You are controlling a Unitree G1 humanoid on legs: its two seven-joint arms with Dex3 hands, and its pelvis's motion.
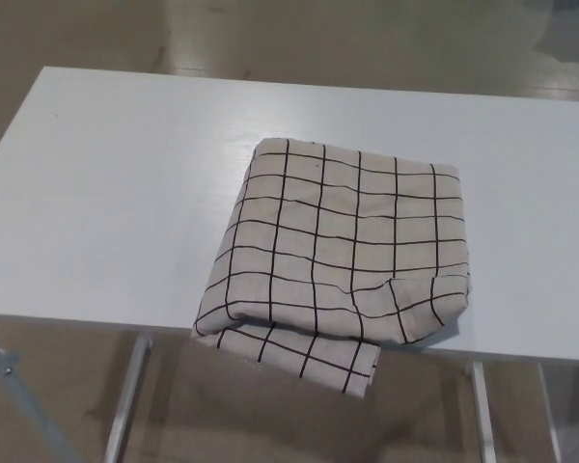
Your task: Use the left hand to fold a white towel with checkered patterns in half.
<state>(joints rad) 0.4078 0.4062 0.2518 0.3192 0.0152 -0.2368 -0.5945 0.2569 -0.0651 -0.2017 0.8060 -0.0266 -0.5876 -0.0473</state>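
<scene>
A white towel [343, 246] with a black checkered grid lies folded over on the white table [116, 193], right of the table's middle. Its upper layer covers most of the lower one. A lower corner of the towel [314, 352] hangs a little past the table's near edge. Neither of my hands shows in the head view.
The table's near edge [77, 323] runs across the lower part of the picture, with metal legs [125, 405] below it. Beige floor lies beyond the table and under it. A grey bar [19, 395] slants at the bottom left.
</scene>
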